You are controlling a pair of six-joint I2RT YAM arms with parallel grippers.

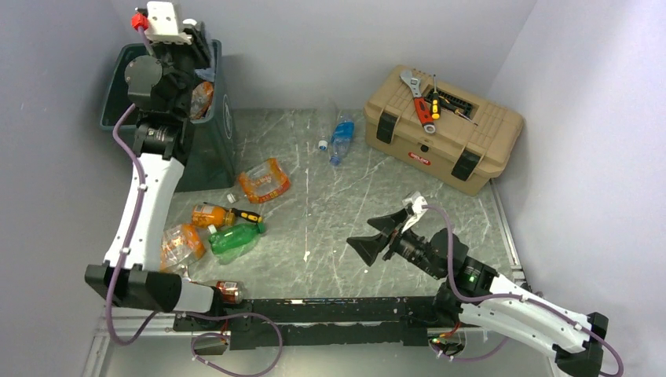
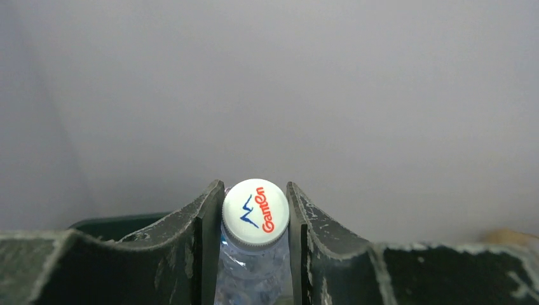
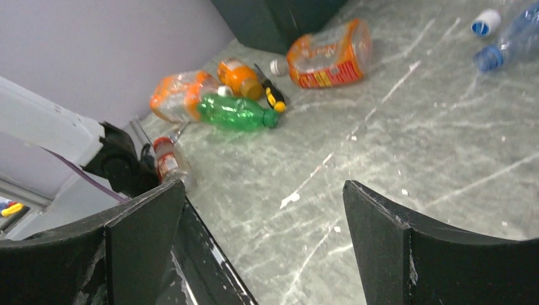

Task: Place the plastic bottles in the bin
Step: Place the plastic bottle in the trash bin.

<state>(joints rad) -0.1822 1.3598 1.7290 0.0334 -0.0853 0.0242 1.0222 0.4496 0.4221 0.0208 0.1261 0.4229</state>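
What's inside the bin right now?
An orange bottle shows against the right rim of the bin. The left arm hangs over the opening and covers most of it, so anything else inside is hidden.

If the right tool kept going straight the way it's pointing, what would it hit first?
Probably the green bottle: the open right tool points across the bare table toward it. Depth is unclear; if the tool is angled downward, the table comes first.
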